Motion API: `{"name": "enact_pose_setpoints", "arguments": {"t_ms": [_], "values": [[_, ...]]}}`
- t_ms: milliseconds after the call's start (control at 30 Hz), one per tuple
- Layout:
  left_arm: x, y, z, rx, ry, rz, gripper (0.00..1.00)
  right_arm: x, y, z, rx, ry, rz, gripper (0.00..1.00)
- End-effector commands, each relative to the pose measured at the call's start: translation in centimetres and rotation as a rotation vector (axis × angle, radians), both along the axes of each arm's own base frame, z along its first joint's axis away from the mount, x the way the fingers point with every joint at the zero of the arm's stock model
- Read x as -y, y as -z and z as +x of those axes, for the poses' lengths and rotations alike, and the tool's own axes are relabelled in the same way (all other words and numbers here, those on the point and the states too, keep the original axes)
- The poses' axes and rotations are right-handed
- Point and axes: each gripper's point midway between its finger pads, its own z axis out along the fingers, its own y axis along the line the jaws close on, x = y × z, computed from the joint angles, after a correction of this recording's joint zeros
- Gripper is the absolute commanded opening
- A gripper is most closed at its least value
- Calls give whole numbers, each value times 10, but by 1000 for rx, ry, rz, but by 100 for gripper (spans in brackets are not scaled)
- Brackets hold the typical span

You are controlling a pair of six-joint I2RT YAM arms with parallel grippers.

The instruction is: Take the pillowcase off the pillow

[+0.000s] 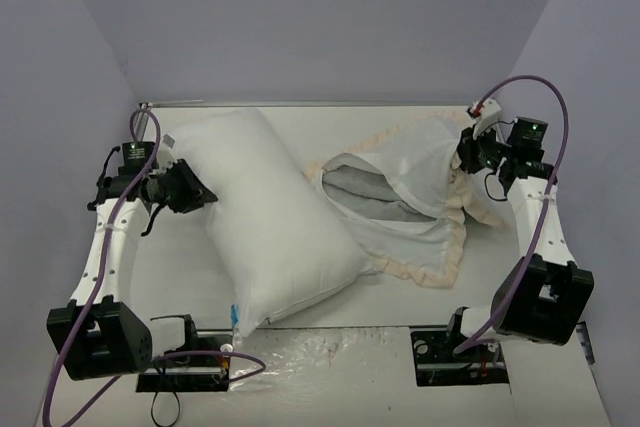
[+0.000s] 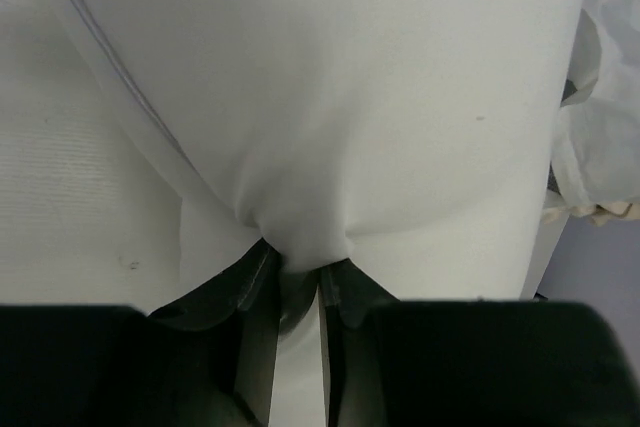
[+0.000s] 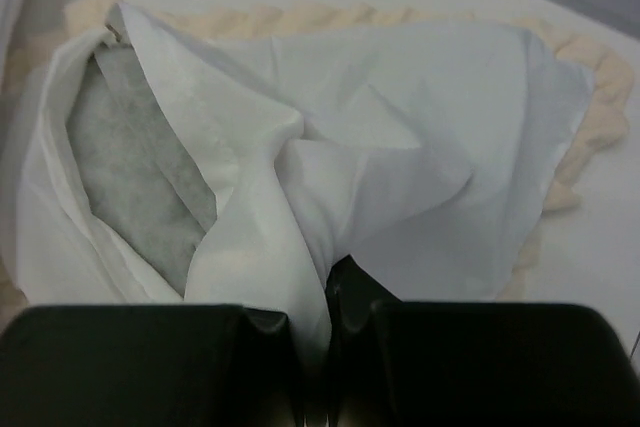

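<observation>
Left pincer (image 2: 300,269) pinching pillow (image 2: 330,97), right pincer (image 3: 318,295) gripping pillowcase (image 3: 400,167)

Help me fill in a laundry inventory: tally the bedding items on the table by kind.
Plump plain white rectangular fabric pillow: 1
White-and-grey fabric pillowcase with a cream ruffled frill: 1
Total: 2

White table (image 1: 320,125) being enclosed on three sides by pale lilac walls (image 1: 300,17). Crinkled clear plastic sheet (image 1: 330,357) being supported flat at table's near edge.
</observation>
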Motion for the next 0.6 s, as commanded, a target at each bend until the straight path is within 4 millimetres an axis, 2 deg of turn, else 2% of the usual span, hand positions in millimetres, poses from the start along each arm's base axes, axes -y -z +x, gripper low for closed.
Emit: {"name": "enact_pose_setpoints", "arguments": {"t_ms": [0, 67, 100, 167, 233, 333, 400, 433, 467, 533, 567], "values": [[4, 8, -26, -55, 39, 22, 18, -34, -84, 14, 164, -76, 79, 0], [6, 12, -27, -59, 40, 16, 23, -55, -129, 17, 243, -111, 146, 0], [8, 12, -27, -56, 44, 10, 25, -66, -142, 14, 262, -132, 170, 0], [9, 13, -26, -54, 45, 6, 31, -78, -182, 15, 346, -155, 233, 0], [9, 9, -22, -32, 46, 1, 40, -91, -208, 10, 376, -191, 313, 0], [13, 0, -14, 3, 49, -24, 49, -106, -224, 6, 407, -234, 369, 0], [15, -9, -5, 44, 43, -42, 57, -116, -210, 6, 372, -246, 382, 0], [18, -17, -4, 70, 51, -57, 59, -133, -198, 1, 326, -282, 389, 0], [19, -23, -1, 94, 49, -63, 64, -142, -185, 0, 289, -296, 383, 0], [22, -42, 4, 169, 41, -82, 67, -160, -142, -6, 204, -320, 316, 0], [22, -53, 8, 213, 32, -91, 68, -181, -125, -13, 166, -355, 294, 0]]}}
